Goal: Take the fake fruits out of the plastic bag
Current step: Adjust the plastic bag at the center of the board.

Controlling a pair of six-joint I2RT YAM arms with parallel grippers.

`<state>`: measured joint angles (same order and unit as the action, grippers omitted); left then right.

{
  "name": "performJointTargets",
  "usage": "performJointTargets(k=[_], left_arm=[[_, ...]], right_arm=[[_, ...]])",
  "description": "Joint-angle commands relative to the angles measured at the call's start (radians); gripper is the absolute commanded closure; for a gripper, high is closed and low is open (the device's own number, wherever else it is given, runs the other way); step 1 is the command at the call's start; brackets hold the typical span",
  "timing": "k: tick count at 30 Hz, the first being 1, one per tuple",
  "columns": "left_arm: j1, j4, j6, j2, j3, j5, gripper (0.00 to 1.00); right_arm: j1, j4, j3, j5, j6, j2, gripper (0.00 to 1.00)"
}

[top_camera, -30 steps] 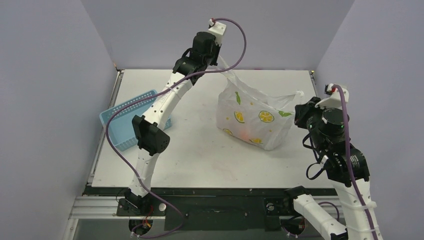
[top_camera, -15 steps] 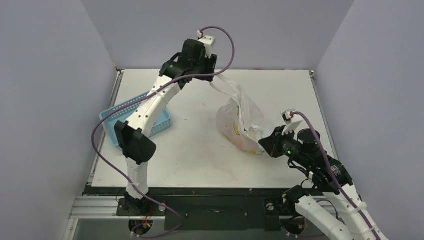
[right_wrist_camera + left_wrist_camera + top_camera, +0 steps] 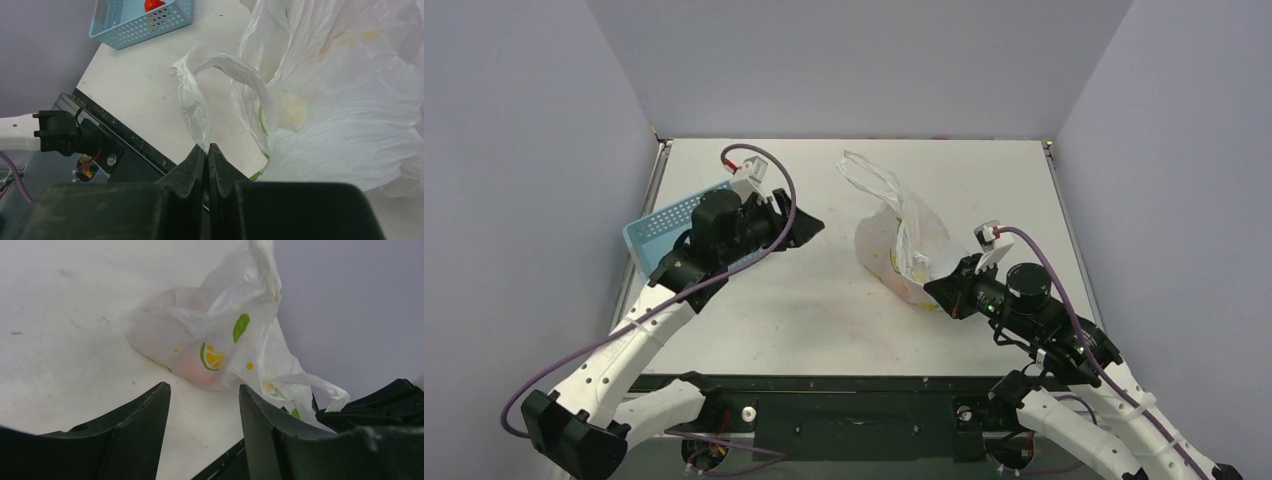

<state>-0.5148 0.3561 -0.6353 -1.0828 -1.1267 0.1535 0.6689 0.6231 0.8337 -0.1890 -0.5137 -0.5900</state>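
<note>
The plastic bag point(image 3: 902, 240) lies slumped on the table right of centre, white with green and yellow prints point(image 3: 215, 340) point(image 3: 340, 90). A pinkish-orange fake fruit point(image 3: 196, 371) shows dimly through its thin wall; the other fruits inside are hidden. My right gripper point(image 3: 936, 288) is shut on one handle loop point(image 3: 200, 105) at the bag's near side point(image 3: 207, 148). My left gripper point(image 3: 809, 228) hangs open and empty to the left of the bag, well apart from it point(image 3: 202, 390). The bag's far handle loop point(image 3: 864, 170) stands up loose from the bag.
A blue perforated basket point(image 3: 656, 228) sits at the table's left edge, under my left arm. A red piece point(image 3: 152, 5) lies inside the basket point(image 3: 145, 22). The black front rail point(image 3: 120, 145) runs along the table's near edge.
My left gripper opened and let go of the far handle, then swung down and left toward the basket. The bag slumped. My right gripper stayed shut on its handle, low by the bag's near side.
</note>
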Motion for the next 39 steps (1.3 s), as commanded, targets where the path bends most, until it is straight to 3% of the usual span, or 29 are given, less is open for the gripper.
performJointTargets(k=[1,6,13,18,22,29,30,31,34,39], left_arm=[[-0.041,-0.236,-0.246,0.063,0.21,0.119,0.47],[-0.193,-0.375,-0.318,0.046,0.326,-0.019,0.37],[-0.364,-0.647,-0.422,-0.141,0.307,-0.225,0.36],[-0.451,-0.602,-0.36,-0.277,0.158,-0.325,0.35],[-0.465,-0.579,-0.342,-0.307,0.146,-0.384,0.38],[-0.466,-0.629,-0.336,-0.385,0.121,-0.328,0.57],[-0.465,-0.629,-0.333,-0.391,0.119,-0.32,0.69],[-0.462,-0.629,-0.33,-0.399,0.119,-0.323,0.73],[-0.433,-0.624,-0.3,-0.408,0.114,-0.322,1.0],[-0.278,-0.631,-0.272,-0.482,0.027,-0.116,1.0]], right_arm=[[0.029,-0.087,0.01,0.042,-0.019,-0.022,1.0],[0.051,-0.105,0.0,0.052,-0.029,-0.031,1.0],[0.087,-0.117,-0.016,0.078,-0.063,-0.018,1.0],[0.106,-0.108,-0.029,0.088,-0.071,-0.009,1.0],[0.12,-0.096,-0.03,0.103,-0.069,0.002,1.0],[0.126,-0.095,-0.037,0.116,-0.066,0.013,1.0],[0.127,-0.094,-0.037,0.118,-0.065,0.013,1.0],[0.129,-0.089,-0.039,0.12,-0.061,0.014,1.0],[0.137,-0.087,-0.057,0.133,-0.06,0.03,1.0],[0.154,-0.117,-0.103,0.168,-0.075,0.038,1.0]])
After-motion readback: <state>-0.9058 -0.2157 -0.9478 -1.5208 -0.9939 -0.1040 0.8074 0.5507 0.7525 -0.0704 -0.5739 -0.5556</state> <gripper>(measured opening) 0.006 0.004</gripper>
